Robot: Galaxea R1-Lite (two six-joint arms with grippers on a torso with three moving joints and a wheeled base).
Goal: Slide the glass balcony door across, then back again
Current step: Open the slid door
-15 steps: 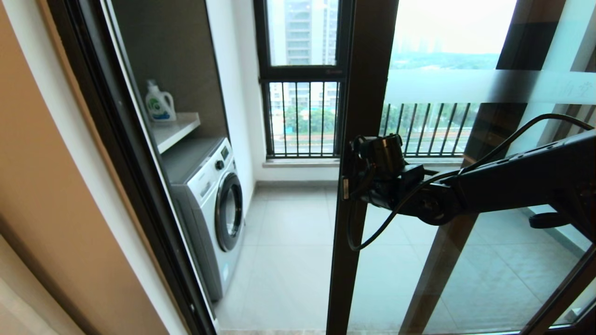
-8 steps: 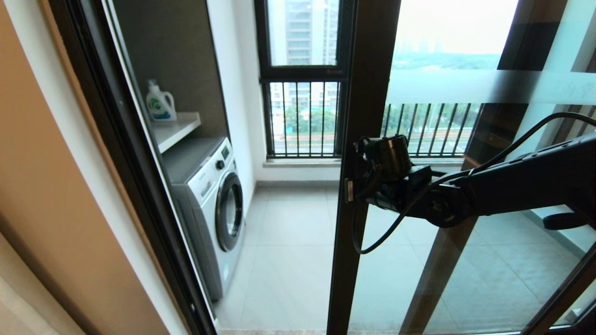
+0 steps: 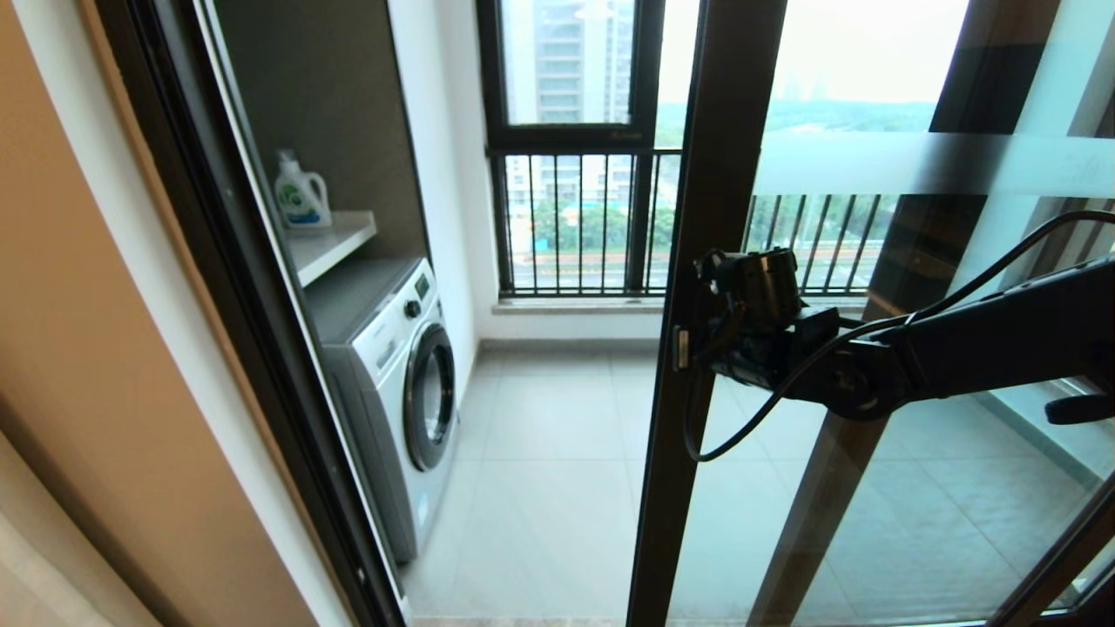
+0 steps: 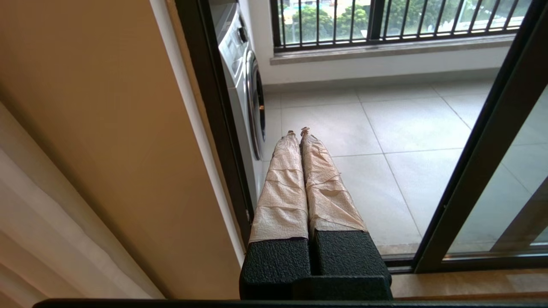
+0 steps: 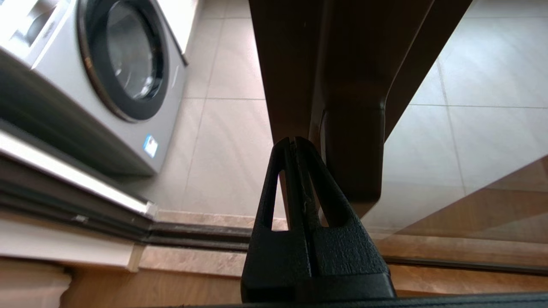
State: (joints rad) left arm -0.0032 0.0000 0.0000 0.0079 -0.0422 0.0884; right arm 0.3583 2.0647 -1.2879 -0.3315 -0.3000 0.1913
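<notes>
One closed right hand (image 5: 294, 143) presses the glass balcony door (image 3: 710, 261) frame.

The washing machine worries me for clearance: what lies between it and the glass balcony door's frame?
Only bare tiled floor separates the washing machine from the glass balcony door frame, as the head view shows.

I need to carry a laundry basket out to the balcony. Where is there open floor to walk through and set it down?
The doorway is open between the washing machine and the glass balcony door; bare tiles run back to the barred window. It is tight at the door's edge, where the right gripper presses shut against the frame. The left gripper sits low by the threshold.
</notes>
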